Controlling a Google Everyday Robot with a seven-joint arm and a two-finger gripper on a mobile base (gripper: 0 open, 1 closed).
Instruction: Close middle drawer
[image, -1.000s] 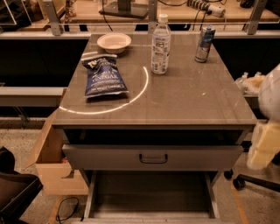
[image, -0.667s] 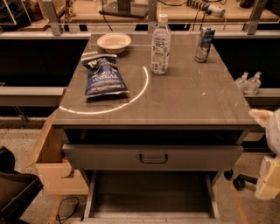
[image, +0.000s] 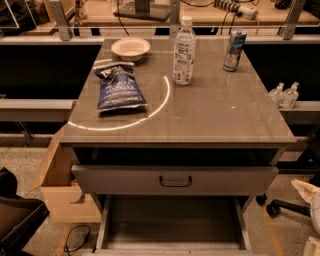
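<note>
Gripper (image: 306, 190) is sinking down the right edge, now sitting at lower right, well below where it hung a second ago; how wide it is I cannot tell. It is nearing the middle drawer (image: 175, 222), which is lying pulled far out at bottom centre, so the closing push is probably coming. Chip bag (image: 119, 89) is showing "VINEGAR"; the bottle (image: 184, 50) label is proving unreadable.

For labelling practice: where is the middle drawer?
Camera view, bottom centre: the middle drawer sits open below the top drawer. The gripper is out of view; only the arm shows, lower right.
</note>
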